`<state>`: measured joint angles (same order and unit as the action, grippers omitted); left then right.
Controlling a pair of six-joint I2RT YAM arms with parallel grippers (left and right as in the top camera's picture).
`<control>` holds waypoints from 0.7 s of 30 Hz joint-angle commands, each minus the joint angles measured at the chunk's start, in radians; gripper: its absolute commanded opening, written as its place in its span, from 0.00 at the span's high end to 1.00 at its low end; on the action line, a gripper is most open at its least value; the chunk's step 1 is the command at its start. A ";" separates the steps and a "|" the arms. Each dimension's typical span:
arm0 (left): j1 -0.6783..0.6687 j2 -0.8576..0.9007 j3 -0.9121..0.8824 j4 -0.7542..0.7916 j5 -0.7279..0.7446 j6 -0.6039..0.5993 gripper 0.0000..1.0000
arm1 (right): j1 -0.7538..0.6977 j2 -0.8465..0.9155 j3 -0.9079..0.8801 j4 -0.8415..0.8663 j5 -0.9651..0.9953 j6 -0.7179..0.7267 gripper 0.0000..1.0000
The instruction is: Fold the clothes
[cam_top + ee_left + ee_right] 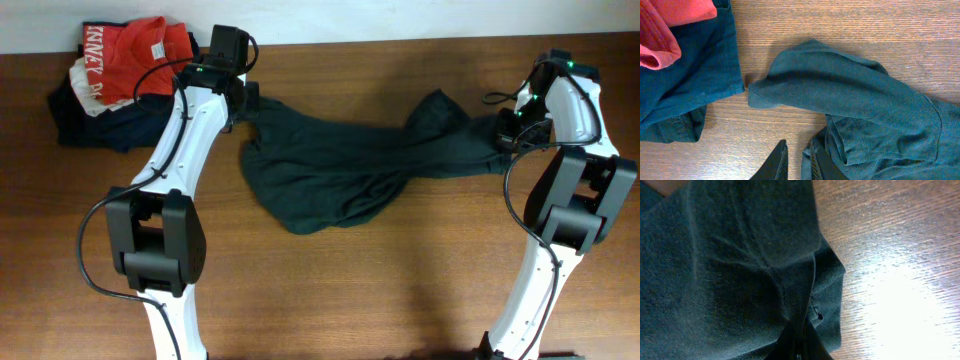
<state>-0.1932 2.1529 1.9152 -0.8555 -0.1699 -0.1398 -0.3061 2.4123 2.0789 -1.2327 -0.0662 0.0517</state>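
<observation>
A large, very dark T-shirt point(340, 165) of soft fabric lies crumpled on the brown wooden tabletop point(400, 280), drawn out in a long band between the two pincers. The right pincer point(507, 135) is clamped on one end of it. In the right wrist view the cloth point(730, 270) gathers into folds that run straight down into the closed fingers of that pincer point(799, 347), with bare tabletop off to one side.

The left pincer point(245, 105) sits at the opposite end of the T-shirt. In its own view the two black fingers point(777, 162) stand close together with only a narrow slit of wood showing between them. The dark cloth point(850, 95) lies on the table well below the fingers and spreads out ahead of the pincer point(796, 150). No cloth is pinched there.

Beyond the left pincer, on the side away from the T-shirt, lies a pile of dark navy folded garments point(85, 125) with a red-orange shirt point(130, 50) with white lettering on top. The navy edge point(695, 75) comes just beside a rounded fold of the T-shirt.
</observation>
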 commanded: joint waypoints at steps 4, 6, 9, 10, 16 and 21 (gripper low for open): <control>0.006 0.000 -0.003 -0.002 -0.010 -0.002 0.84 | -0.013 0.019 0.042 -0.058 0.060 0.008 0.96; 0.006 0.000 -0.003 -0.011 -0.010 -0.002 0.84 | -0.027 0.019 0.138 -0.139 0.060 0.010 0.96; 0.006 -0.002 -0.003 -0.054 -0.010 -0.002 0.84 | -0.035 0.019 0.285 -0.299 0.056 0.035 0.96; 0.006 -0.002 -0.003 -0.078 -0.003 -0.002 0.84 | -0.035 0.019 0.336 -0.359 0.056 0.035 0.96; 0.006 0.001 -0.003 -0.200 0.177 0.008 0.42 | -0.035 -0.011 0.448 -0.467 0.040 0.088 0.96; 0.006 0.084 -0.003 -0.174 0.313 0.086 0.25 | -0.035 -0.077 0.448 -0.467 -0.164 0.087 0.96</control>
<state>-0.1932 2.1658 1.9148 -1.0508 0.0780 -0.0887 -0.3344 2.4294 2.5080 -1.6943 -0.1349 0.1299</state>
